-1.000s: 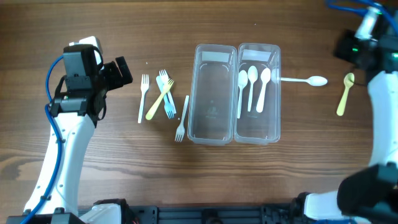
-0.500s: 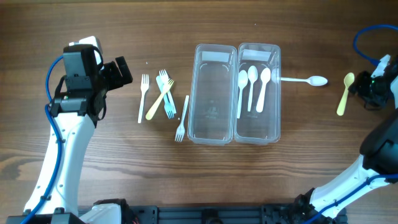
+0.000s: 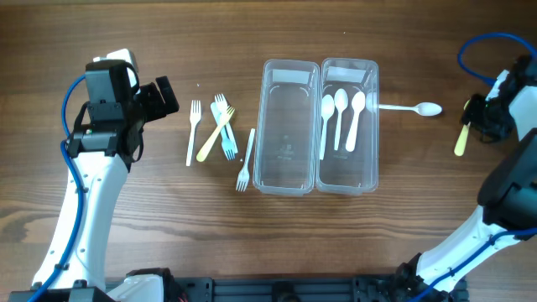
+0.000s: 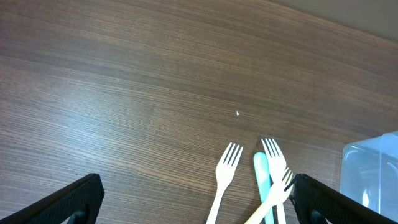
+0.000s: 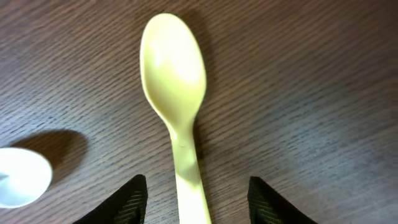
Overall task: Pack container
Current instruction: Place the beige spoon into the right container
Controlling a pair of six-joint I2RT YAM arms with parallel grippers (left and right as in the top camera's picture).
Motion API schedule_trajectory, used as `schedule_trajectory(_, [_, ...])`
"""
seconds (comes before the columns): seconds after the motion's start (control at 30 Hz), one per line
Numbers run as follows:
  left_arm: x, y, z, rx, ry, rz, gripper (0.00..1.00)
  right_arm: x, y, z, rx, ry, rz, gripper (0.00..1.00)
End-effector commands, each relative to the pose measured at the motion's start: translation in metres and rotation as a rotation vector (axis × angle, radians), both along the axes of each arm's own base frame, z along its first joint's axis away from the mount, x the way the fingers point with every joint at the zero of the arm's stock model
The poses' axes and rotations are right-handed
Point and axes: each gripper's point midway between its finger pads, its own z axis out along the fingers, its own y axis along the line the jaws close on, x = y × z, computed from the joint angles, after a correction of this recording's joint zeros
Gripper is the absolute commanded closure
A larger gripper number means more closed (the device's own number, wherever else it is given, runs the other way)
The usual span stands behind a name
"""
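The clear two-trough container (image 3: 317, 172) lies mid-table; its right trough holds three white spoons (image 3: 340, 113), its left trough is empty. A white spoon (image 3: 411, 108) lies just right of it. A yellow spoon (image 3: 461, 138) (image 5: 174, 74) lies at the far right. My right gripper (image 3: 480, 117) (image 5: 196, 193) is open, low over the yellow spoon, one finger on each side of its handle. Several forks (image 3: 220, 127) (image 4: 267, 171), white, yellow and light blue, lie left of the container. My left gripper (image 3: 159, 96) (image 4: 193, 199) is open and empty, left of the forks.
The container's corner (image 4: 373, 171) shows at the right edge of the left wrist view. The white spoon's bowl (image 5: 18, 177) shows at the left edge of the right wrist view. The table is dark wood.
My right arm has come down from the far right corner to the yellow spoon and now straddles its handle. The left arm has not moved.
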Motion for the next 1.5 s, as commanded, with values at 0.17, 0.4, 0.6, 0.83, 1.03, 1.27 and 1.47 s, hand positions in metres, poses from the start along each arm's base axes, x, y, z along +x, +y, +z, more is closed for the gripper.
schedule_trajectory(0.17, [0.004, 0.005, 0.006, 0.021, -0.013, 0.005, 0.0, -0.001, 0.002, -0.029, 0.041, 0.029, -0.062, 0.47])
schedule_trajectory(0.4, [0.004, 0.005, 0.006, 0.021, -0.013, 0.005, 0.0, -0.004, 0.006, -0.041, 0.065, 0.053, -0.062, 0.71])
schedule_trajectory(0.6, [0.004, 0.005, 0.006, 0.021, -0.013, 0.005, 0.0, -0.009, 0.018, -0.034, 0.121, 0.062, -0.06, 0.96])
schedule_trajectory(0.83, [0.004, 0.005, 0.006, 0.021, -0.013, 0.005, 0.0, 0.031, 0.08, 0.101, 0.166, -0.268, 0.1, 0.96])
schedule_trajectory(1.03, [0.004, 0.005, 0.006, 0.021, -0.013, 0.005, 0.0, 0.044, 0.193, 0.186, 0.148, -0.451, 0.357, 0.96])
schedule_trajectory(1.27, [0.004, 0.005, 0.006, 0.021, -0.013, 0.005, 0.0, 0.032, 0.305, 0.119, 0.207, -0.254, 0.547, 0.96])
schedule_trajectory(1.47, [0.004, 0.005, 0.006, 0.021, -0.013, 0.005, 0.0, 0.012, 0.345, 0.043, 0.224, -0.056, 0.604, 0.93])
